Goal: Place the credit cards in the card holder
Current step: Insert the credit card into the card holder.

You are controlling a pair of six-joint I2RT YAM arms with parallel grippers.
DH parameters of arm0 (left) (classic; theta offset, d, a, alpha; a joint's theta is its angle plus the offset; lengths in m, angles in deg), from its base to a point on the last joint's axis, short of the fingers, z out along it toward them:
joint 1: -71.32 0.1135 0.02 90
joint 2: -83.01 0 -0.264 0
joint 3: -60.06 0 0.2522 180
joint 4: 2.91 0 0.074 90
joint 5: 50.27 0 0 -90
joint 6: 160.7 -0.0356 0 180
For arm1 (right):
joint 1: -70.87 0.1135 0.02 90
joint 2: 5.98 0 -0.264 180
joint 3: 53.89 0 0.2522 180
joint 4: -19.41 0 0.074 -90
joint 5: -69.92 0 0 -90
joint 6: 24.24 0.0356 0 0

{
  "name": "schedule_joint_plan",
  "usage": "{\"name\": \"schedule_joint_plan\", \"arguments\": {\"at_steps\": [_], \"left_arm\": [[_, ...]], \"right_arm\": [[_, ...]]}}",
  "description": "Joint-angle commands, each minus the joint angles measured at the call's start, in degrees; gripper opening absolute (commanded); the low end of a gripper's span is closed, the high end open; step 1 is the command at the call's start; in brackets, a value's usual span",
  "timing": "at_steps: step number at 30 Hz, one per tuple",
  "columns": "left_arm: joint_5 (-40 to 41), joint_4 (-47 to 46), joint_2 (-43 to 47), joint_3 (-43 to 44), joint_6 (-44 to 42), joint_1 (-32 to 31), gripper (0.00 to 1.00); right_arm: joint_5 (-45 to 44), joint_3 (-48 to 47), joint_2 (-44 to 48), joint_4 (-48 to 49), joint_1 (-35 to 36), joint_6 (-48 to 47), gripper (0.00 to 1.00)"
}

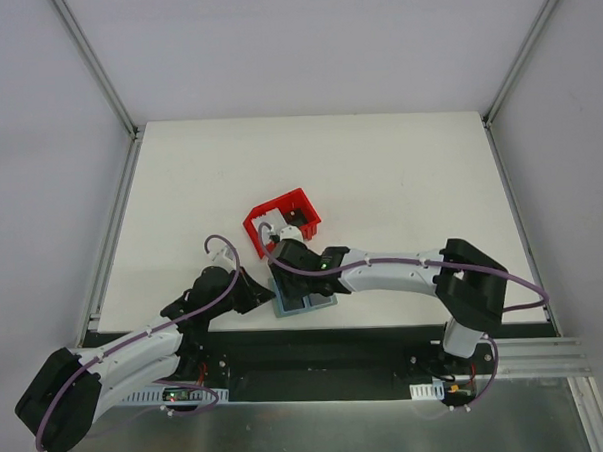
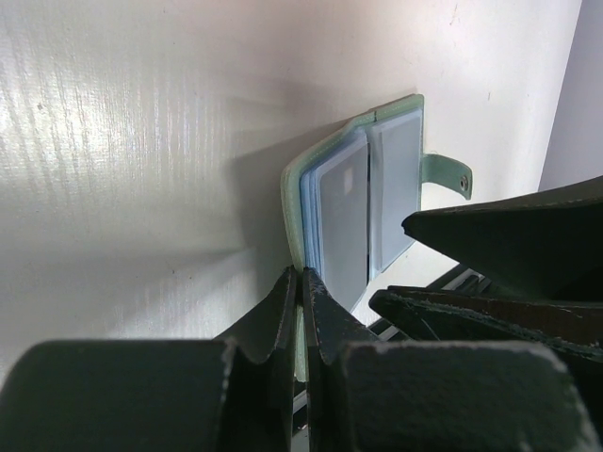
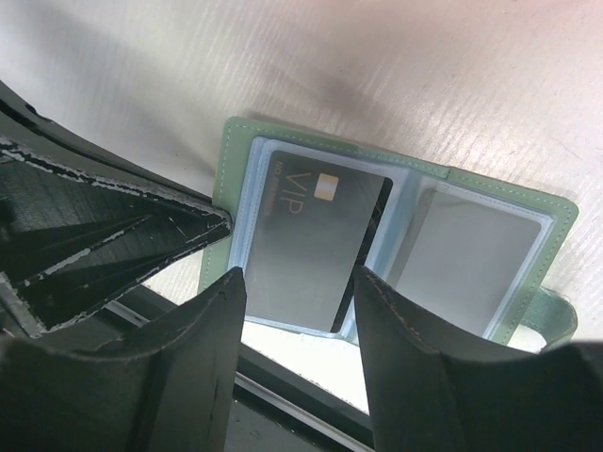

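Card holder [image 1: 307, 302] laid open on the table [image 1: 400, 182], its cover pinched by the left gripper [image 1: 265, 294], with a dark card [image 3: 311, 235] in one pocket.

The card holder is seen lying open close to the near edge of the white table, between the two grippers and just in front of a red bin [image 1: 281, 211]. One edge of its grey-green cover is clamped between the closed fingers [image 2: 283, 301] of the left gripper, and its snap tab [image 2: 447, 174] is turned out on the opposite side. The dark card, marked VIP, is set slightly askew in a clear pocket. Whether it is fully seated cannot be told. The neighbouring pocket [image 3: 468, 259] is shown plain grey, and whether it is filled cannot be told. The right gripper [image 3: 300, 281] is held just above the dark card with its jaws parted, and nothing is gripped by it.
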Motion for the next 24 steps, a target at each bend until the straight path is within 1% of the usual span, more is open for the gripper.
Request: {"name": "schedule_joint_plan", "arguments": {"at_steps": [1, 14, 24], "left_arm": [[-0.1, -0.5, -0.2, 1.0, -1.2, 0.0, 0.00], [-0.4, -0.5, -0.1, 1.0, -0.9, 0.0, 0.00], [-0.4, -0.8, -0.3, 1.0, -0.9, 0.0, 0.00]], "right_arm": [[-1.1, -3.6, -2.0, -2.2, 0.1, -0.3, 0.53], [0.7, -5.1, -5.3, -2.1, 0.1, -0.2, 0.56], [0.3, -6.3, -6.6, -3.7, 0.1, -0.1, 0.60]]}}
